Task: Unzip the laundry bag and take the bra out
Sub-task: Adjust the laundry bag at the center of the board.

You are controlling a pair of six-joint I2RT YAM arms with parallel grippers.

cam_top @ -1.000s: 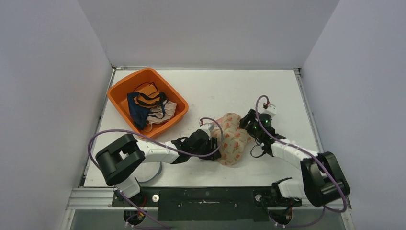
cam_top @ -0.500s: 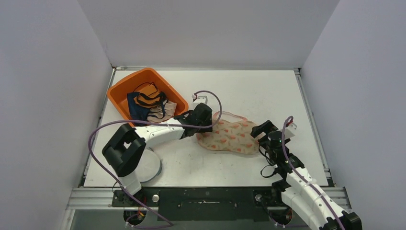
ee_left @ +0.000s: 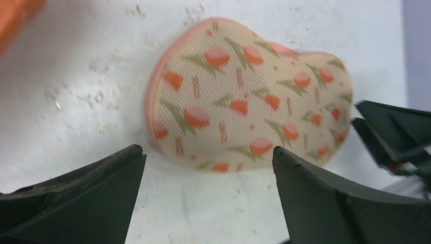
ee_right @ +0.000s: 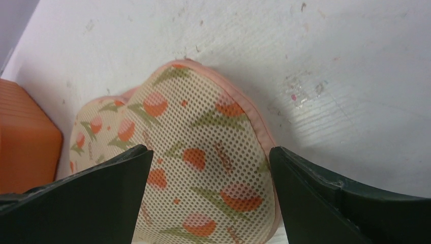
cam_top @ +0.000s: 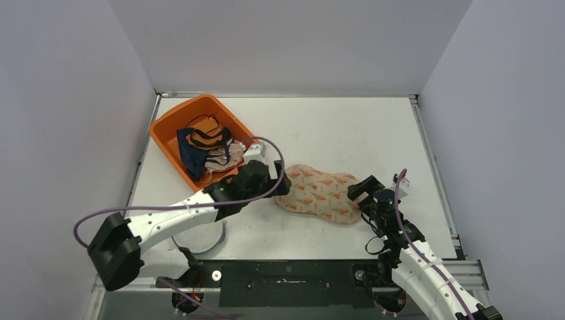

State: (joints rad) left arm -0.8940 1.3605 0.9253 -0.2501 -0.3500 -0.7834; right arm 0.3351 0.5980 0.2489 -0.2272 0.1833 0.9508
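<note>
The laundry bag point(cam_top: 320, 193) is a cream mesh pouch with orange flowers and pink edging. It lies flat on the white table, and no zipper pull shows. The bra is hidden. My left gripper point(cam_top: 280, 181) is open just off the bag's left end, with bare table between its fingers. In the left wrist view the laundry bag point(ee_left: 244, 96) lies beyond the left gripper point(ee_left: 207, 152). My right gripper point(cam_top: 362, 191) is open at the bag's right end. In the right wrist view the right gripper point(ee_right: 211, 150) straddles the laundry bag point(ee_right: 183, 112) without pinching it.
An orange bin point(cam_top: 200, 107) at the back left holds several garments in orange, blue and beige. Its corner, the orange bin point(ee_right: 20, 137), shows in the right wrist view. A white round disc point(cam_top: 212, 235) lies under the left arm near its base.
Both grippers have let go of the bag. It went from bunched up between them to lying flat. The left gripper opened and drew back left; the right arm pulled back toward its base.
</note>
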